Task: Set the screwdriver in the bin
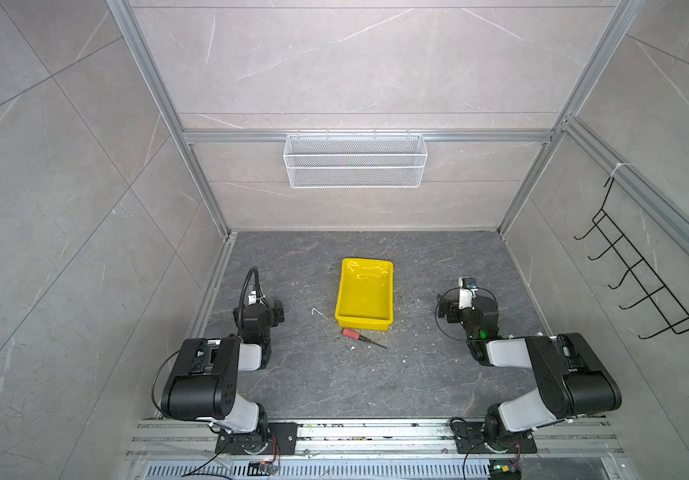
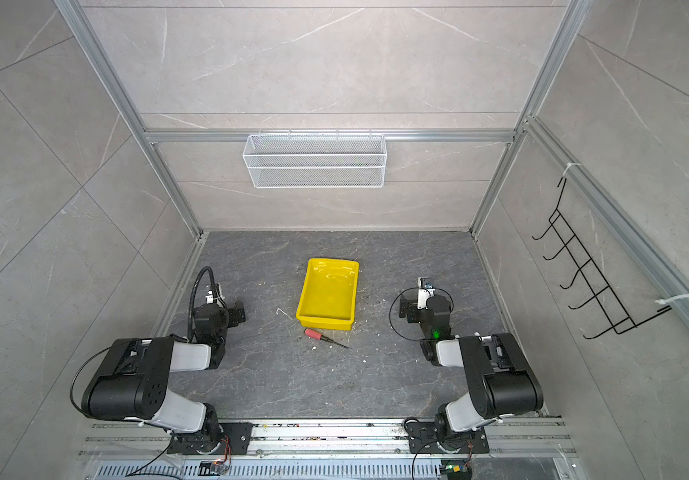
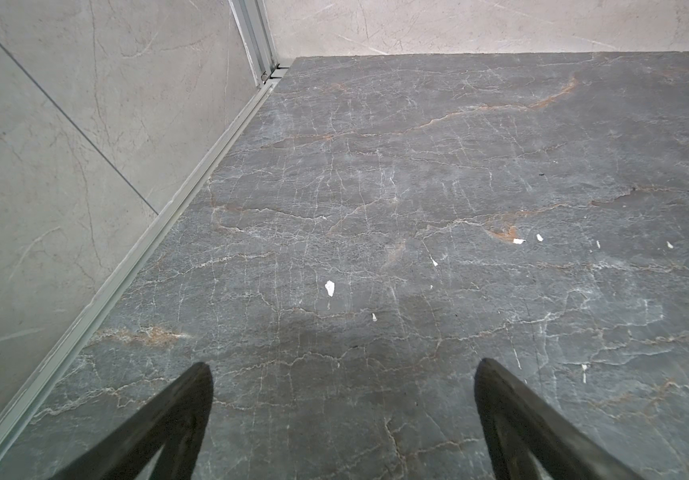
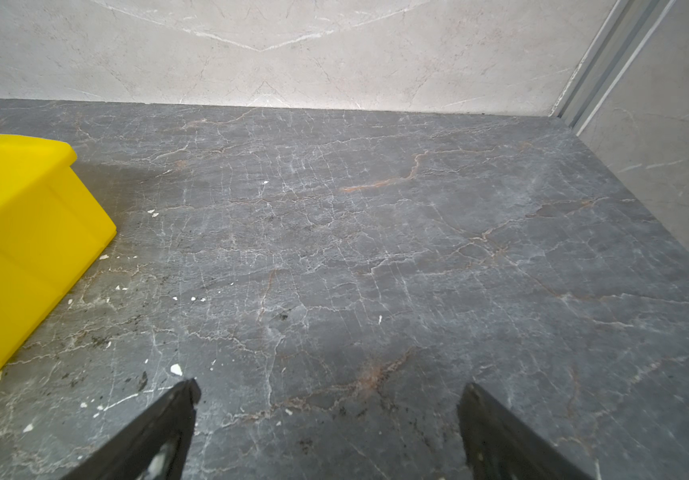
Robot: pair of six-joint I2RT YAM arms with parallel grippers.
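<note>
Lying just outside the bin's point(image 1: 362, 323) near wall, the screwdriver point(image 1: 362, 337) waits on the worktop point(image 1: 334, 374), so you lower either empty, spread claw, left claw point(image 3: 342, 370) or right claw point(image 4: 328, 386), across its red handle.

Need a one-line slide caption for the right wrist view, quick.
Open right gripper above bare dark stone tabletop, yellow bin off to one side, screwdriver out of frame.

Both arms are chunky black housings with pale grey link sections, black cables looping off the wrists, and a green LED glowing behind the right gripper point(image 1: 444, 309).
</note>
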